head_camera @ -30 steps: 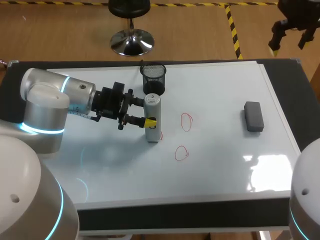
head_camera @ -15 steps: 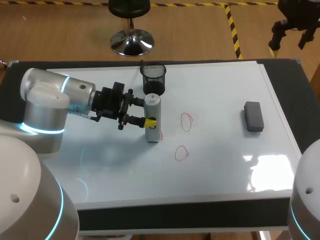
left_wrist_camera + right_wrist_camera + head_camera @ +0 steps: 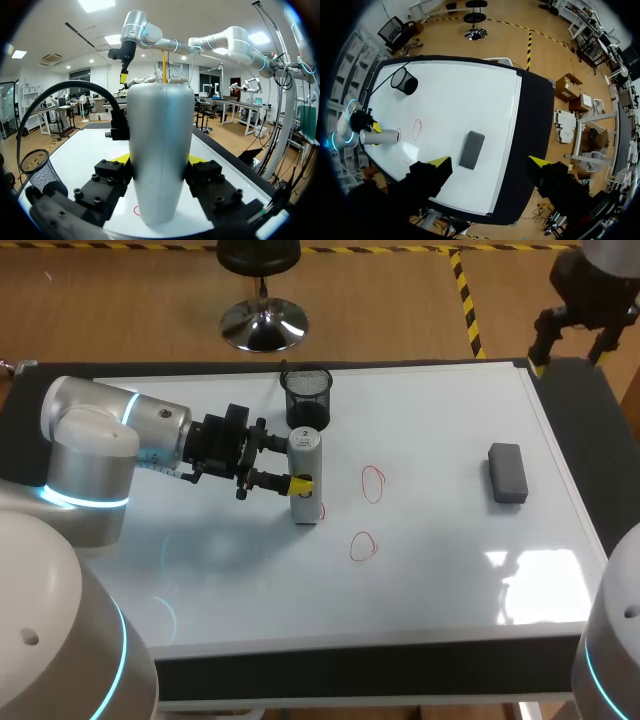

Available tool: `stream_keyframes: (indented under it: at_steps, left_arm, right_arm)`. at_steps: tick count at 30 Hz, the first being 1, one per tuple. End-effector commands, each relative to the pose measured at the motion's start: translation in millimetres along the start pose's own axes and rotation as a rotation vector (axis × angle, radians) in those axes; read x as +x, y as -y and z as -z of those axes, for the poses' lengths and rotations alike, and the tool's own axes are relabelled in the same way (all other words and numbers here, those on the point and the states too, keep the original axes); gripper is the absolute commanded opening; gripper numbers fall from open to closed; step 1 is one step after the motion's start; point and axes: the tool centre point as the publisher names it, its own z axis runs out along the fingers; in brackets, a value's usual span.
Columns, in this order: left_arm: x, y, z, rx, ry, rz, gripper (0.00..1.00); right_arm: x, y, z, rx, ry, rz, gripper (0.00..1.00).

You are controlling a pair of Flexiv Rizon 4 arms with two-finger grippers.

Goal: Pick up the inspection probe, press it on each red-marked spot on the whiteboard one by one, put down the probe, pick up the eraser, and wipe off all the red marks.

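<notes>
The left end effector (image 3: 300,483) pinches the probe (image 3: 305,445) from two sides about halfway up its grey body. The probe stands upright with its flat base down on the whiteboard (image 3: 440,420). A sliver of a red mark (image 3: 320,511) shows at the right of that base, so the probe appears to be pressed onto that spot, and the mid-height grip likely serves to keep it square to the surface. The left arm (image 3: 110,440) comes in low and nearly level from the left of the frame, which suits a side grip on an upright cylinder.

Two more red ovals (image 3: 372,483) lie bare just right of the probe, near the centre of the frame, one above the other. By this reading they are yet to be touched. Behind the probe, toward the upper middle, stands a black mesh cup (image 3: 307,398), close to the probe but apart from it.

The right end effector (image 3: 489,161) hangs high over the upper right corner, fingers spread wide with nothing between them, moving down and in toward the board. The grey eraser (image 3: 507,472) lies flat at the right of the whiteboard, well apart from the marks and untouched.

The whiteboard is glossy, with a bright glare patch at lower right, and covers most of the dark desk (image 3: 350,675).
</notes>
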Motion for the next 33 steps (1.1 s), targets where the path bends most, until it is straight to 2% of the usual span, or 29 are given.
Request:
stream_keyframes:
  at_steps: [1, 14, 21, 33]
  left_arm:
    - [3.5, -20.5, -4, 0.001, 0.002, 0.001, 0.00]
    - [3.5, -20.5, -4, 0.001, 0.002, 0.001, 0.00]
    - [3.5, -20.5, -4, 0.001, 0.002, 0.001, 0.00]
    - [3.5, -20.5, -4, 0.001, 0.002, 0.001, 0.00]
  right_arm:
    - [6, 14, -6, -0.052, -0.002, 0.007, 1.00]
    - [18, 21, -31, -0.058, 0.007, -0.052, 1.00]
    - [30, 22, -45, -0.034, 0.021, -0.069, 1.00]
    - [37, 23, -79, 0.005, -0.018, -0.125, 1.00]
